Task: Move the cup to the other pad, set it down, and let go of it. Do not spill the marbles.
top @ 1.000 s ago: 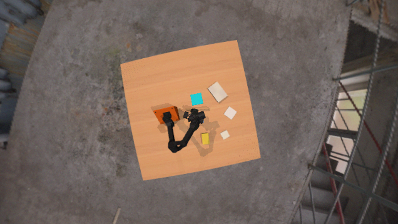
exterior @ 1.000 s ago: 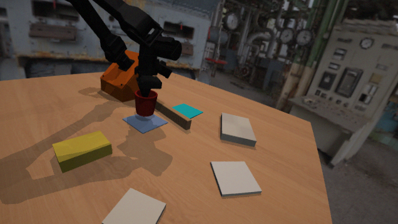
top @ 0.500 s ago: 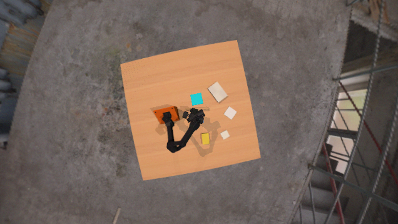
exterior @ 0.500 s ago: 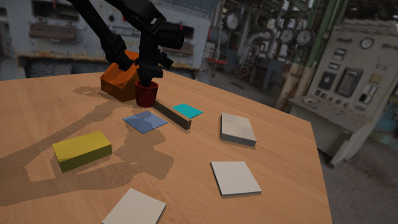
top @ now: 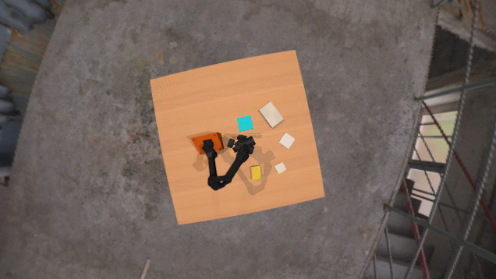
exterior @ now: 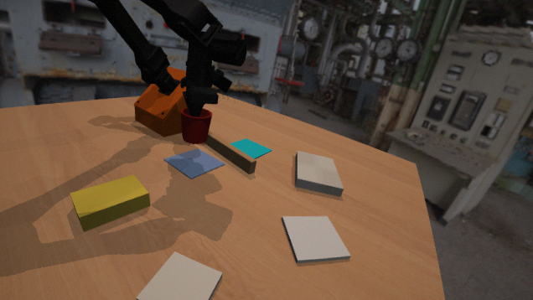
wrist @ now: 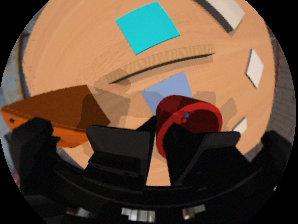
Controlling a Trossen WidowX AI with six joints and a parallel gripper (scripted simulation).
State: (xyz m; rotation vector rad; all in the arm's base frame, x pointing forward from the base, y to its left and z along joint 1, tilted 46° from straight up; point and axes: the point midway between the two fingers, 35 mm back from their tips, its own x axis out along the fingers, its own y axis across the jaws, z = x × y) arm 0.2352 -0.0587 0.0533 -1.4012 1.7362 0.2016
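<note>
End effector (top: 242,144) (exterior: 196,113) (wrist: 158,119): closed on the red cup's wall
Red cup (exterior: 196,127) (wrist: 212,109): upright or nearly so, raised on the blue pad's side of the wooden bar (top: 254,135) (exterior: 232,155) (wrist: 165,62)
Marbles: a blue one (wrist: 186,115) visible in the cup
Blue pad (top: 253,151) (exterior: 194,163) (wrist: 170,90): beside the bar, cup off it
Cyan pad (top: 245,123) (exterior: 251,148) (wrist: 147,27): across the bar, bare
Yellow block (top: 256,172) (exterior: 111,201): on the counter (top: 234,203) (exterior: 377,201) (wrist: 75,55), blue pad's side of the bar

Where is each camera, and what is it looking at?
Top: high overhead, looking down at the table; the whole arm shows.
Exterior: beyond the table's edge, looking across it toward the red cup; part of the arm shows.
Wrist: on the arm, looking past the gripper's fingers into the cup.
Exterior and wrist both show the cup.
</note>
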